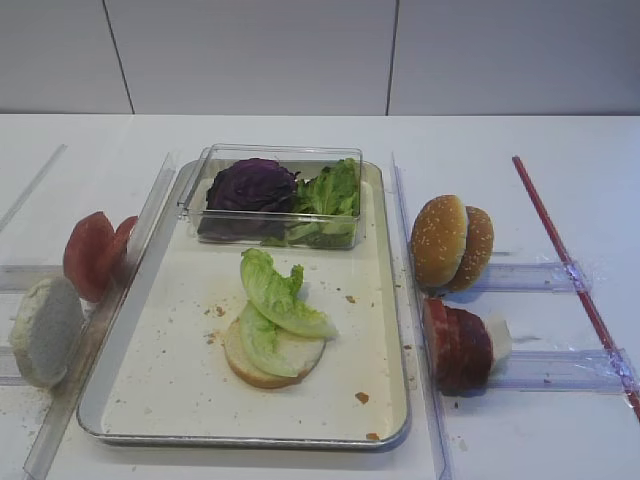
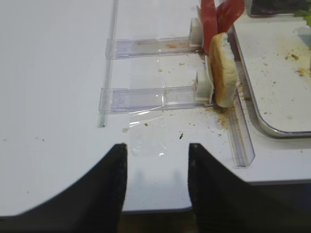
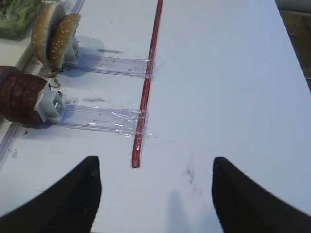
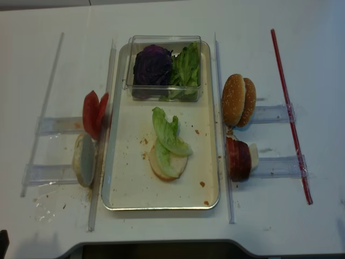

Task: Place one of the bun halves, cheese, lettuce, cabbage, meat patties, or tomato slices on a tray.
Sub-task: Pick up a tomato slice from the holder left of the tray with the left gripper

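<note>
Cream tray (image 1: 385, 330) mid-table, holding clear box (image 1: 275, 160) of cabbage (image 1: 250, 185) and lettuce (image 1: 335, 190) at far end, pale bun half (image 1: 265, 368) under loose lettuce leaves (image 1: 275, 300) nearer. Tomato slices (image 1: 90, 255) standing left of tray, sesame buns (image 1: 450, 240) and patties (image 1: 455, 345) right. Left gripper (image 2: 158, 179) and right gripper (image 3: 155, 194) both spread apart over bare table, gripping nothing.

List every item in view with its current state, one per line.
tray: holds a bun bottom and the clear box
bun bottom: flat, under lettuce
lettuce: draped over bun
cabbage: inside box
tomato slices: upright in rack
sesame buns: upright
meat patties: upright
left gripper: open
right gripper: open
</note>
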